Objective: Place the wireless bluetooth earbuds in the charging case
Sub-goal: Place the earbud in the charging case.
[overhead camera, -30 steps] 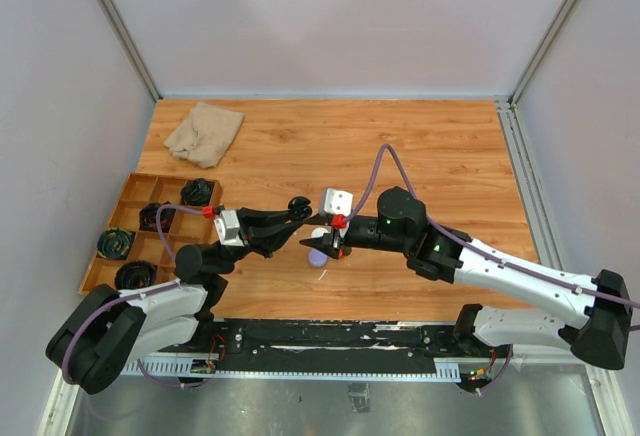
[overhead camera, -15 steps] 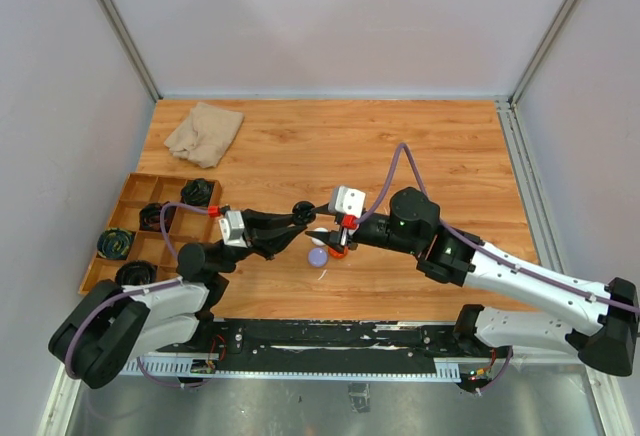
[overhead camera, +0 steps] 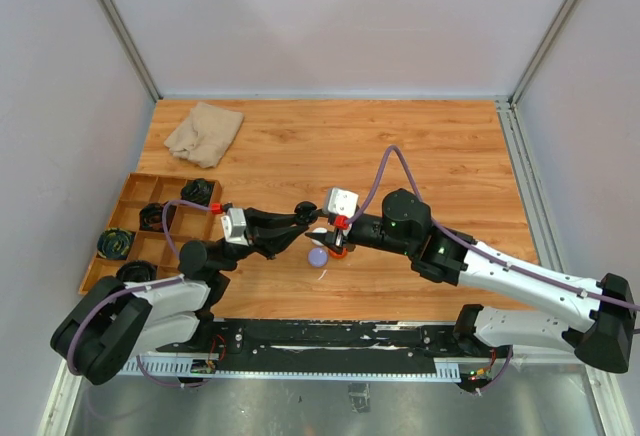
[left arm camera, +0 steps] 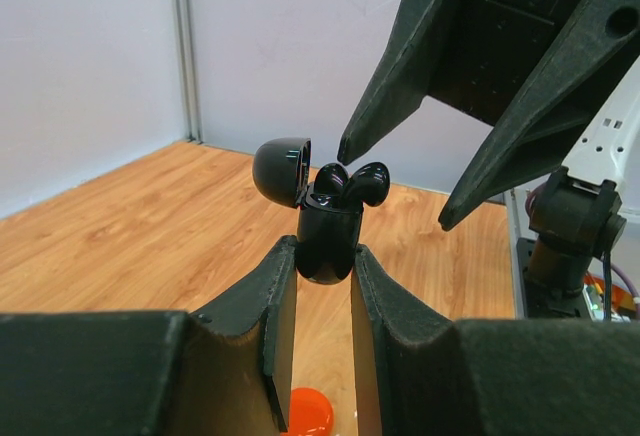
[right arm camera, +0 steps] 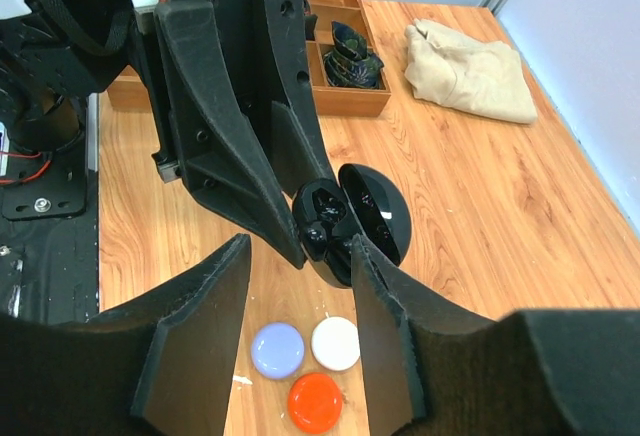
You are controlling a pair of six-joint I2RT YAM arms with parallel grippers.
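Observation:
My left gripper (left arm camera: 323,256) is shut on a black charging case (left arm camera: 327,241) and holds it upright above the table. The case's lid (left arm camera: 282,169) is hinged open to the left. Two black earbuds (left arm camera: 350,184) sit in the case with their heads sticking out. My right gripper (right arm camera: 300,251) is open and empty, with its jaws spread just above and beside the case (right arm camera: 335,231). In the top view both grippers meet at the case (overhead camera: 303,211). No red, lilac or white earbuds are in view.
Three round pucks lie on the table under the grippers: lilac (right arm camera: 277,349), white (right arm camera: 335,343) and orange (right arm camera: 315,402). A wooden compartment tray (overhead camera: 128,199) stands at the left. A beige cloth (overhead camera: 205,131) lies at the back left.
My right gripper drew back to the right a little, then came back left toward the case. My left gripper kept hold of the case and barely moved.

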